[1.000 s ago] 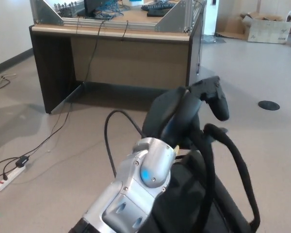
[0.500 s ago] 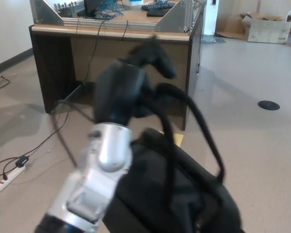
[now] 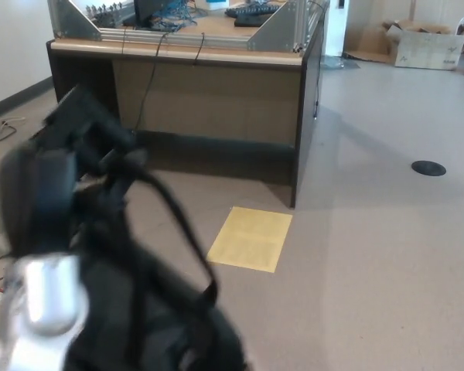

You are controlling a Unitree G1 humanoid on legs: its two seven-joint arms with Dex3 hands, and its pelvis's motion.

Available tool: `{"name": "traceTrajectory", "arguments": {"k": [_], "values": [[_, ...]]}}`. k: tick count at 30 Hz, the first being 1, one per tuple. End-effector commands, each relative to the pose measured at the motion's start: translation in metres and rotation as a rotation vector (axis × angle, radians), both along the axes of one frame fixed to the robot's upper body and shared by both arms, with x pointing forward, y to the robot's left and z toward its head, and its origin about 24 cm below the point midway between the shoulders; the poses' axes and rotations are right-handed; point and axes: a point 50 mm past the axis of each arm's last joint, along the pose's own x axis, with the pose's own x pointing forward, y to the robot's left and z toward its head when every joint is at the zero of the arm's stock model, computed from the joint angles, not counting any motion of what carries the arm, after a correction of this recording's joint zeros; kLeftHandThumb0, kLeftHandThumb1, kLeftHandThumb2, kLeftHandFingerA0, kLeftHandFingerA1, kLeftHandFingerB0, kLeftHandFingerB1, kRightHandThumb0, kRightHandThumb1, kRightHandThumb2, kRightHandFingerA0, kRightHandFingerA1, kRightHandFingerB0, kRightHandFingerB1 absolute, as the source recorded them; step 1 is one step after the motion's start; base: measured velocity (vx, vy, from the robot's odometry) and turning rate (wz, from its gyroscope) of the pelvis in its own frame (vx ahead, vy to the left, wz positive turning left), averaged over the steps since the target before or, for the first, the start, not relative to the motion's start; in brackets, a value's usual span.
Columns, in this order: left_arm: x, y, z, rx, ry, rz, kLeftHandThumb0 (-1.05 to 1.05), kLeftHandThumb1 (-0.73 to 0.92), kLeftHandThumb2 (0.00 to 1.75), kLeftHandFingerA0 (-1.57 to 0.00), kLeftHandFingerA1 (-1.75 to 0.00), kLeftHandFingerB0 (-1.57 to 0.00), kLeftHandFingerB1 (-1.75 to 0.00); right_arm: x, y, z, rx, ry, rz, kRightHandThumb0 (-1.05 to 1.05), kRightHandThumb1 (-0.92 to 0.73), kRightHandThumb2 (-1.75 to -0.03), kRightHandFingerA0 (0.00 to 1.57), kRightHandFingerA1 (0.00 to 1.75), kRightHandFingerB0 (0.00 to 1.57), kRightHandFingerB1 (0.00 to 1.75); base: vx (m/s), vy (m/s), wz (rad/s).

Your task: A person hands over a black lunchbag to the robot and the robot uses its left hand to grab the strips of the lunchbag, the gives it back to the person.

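Grey floor across most of the view. Big dark table at the top, with pale front panel, metal frame and cables on its top. Black lunchbag at the lower left, blurred, hanging in the air above the floor, not touching it. Left hand at the left edge, black, blurred too, raised above the bag, with silver wrist below it. Fingers closed around the top of the strips; strips running down from the hand to the bag in a dark loop. Exact place of each finger on the strips not possible to tell because of the blur. Right hand not visible anywhere.

Yellow sheet flat on the floor, just beside the right front corner of the table and to the right of the bag, apart from it. Cardboard box far away at the top right, on the floor. Round dark disc on the floor at the right, well apart from the table. Thin cables on the floor at the far left.
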Motion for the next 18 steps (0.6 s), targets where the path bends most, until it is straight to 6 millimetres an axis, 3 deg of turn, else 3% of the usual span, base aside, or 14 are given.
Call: {"name": "traceTrajectory", "arguments": {"k": [1,9,13,18], "values": [[-0.079,0.035,-0.043,0.178,-0.299,0.018,-0.19,0.62,0.56,-0.86,-1.75,-0.62,-1.75,-0.012,-0.016,-0.005,-0.058,0.045,-0.007,-0.40,-0.68,-0.60,0.58,0.45,0.49,0.41,0.00,0.000,0.00],[-0.106,0.066,-0.104,0.123,-0.086,0.098,-0.16,0.65,0.56,-0.84,-1.75,-0.63,-1.75,-0.004,-0.015,0.000,-0.047,0.015,-0.020,-0.40,-0.68,-0.59,0.59,0.46,0.50,0.41,0.00,0.000,0.00],[-0.121,0.094,-0.146,0.108,0.086,0.227,-0.16,0.64,0.55,-0.82,-1.75,-0.64,-1.75,0.003,-0.014,0.005,-0.060,-0.010,-0.007,-0.40,-0.69,-0.60,0.59,0.45,0.50,0.41,0.00,0.000,0.00],[-0.150,0.119,-0.187,0.111,0.306,0.318,-0.10,0.63,0.54,-0.79,-1.75,-0.62,-1.75,-0.004,-0.013,0.001,-0.046,0.010,0.003,-0.39,-0.69,-0.60,0.58,0.45,0.48,0.41,0.00,0.000,0.00]]}}
